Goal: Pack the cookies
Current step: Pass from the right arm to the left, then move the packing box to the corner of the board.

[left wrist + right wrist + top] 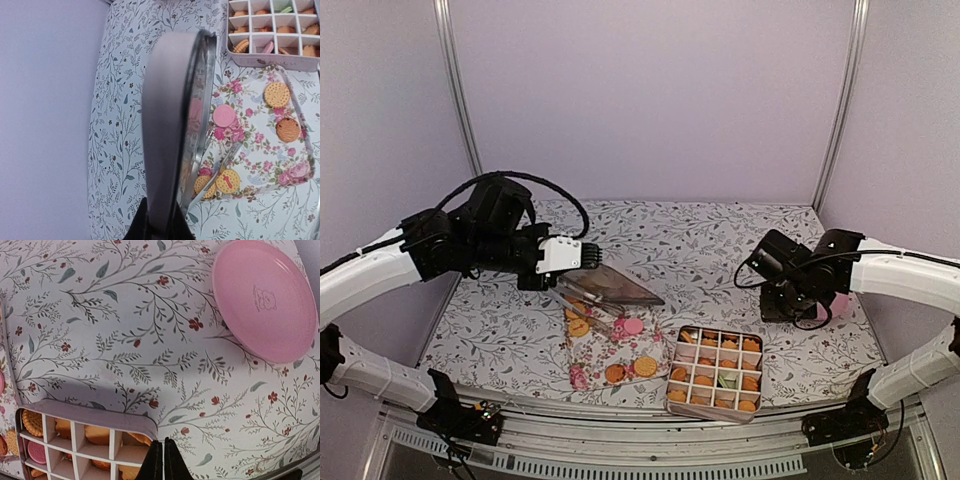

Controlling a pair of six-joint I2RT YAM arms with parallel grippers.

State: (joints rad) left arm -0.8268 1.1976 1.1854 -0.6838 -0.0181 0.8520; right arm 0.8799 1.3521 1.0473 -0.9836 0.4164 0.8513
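left gripper [156, 223]: closed tight on the edge of the lid, which stands between its two fingers.
lid [175, 125]: a grey metal lid with a dark rim, held tilted at the far left side of the flowered tray; from the left wrist it is seen almost edge-on.
right gripper [159, 460]: narrow, with the fingers pressed together and nothing between them; it is over the bare worktop just beside the far right corner of the divided box.
cookies [277, 94]: in two places. some lie loose and flat on the flowered tray: one pink, the others orange-tan, and two of them overlap near the lid. the others sit in the cells of the divided box, mostly orange-tan, with one pink and one greenish.
flowered tray [588, 372]: on the worktop near the front middle, just left of the divided box.
divided box [712, 412]: a pale box with a white grid inside, open on top, and most cells are filled.
pink plate [265, 300]: upside down on the worktop, right of the right gripper, apart from the box.
worktop [720, 250]: covered with a leaf and twig pattern.
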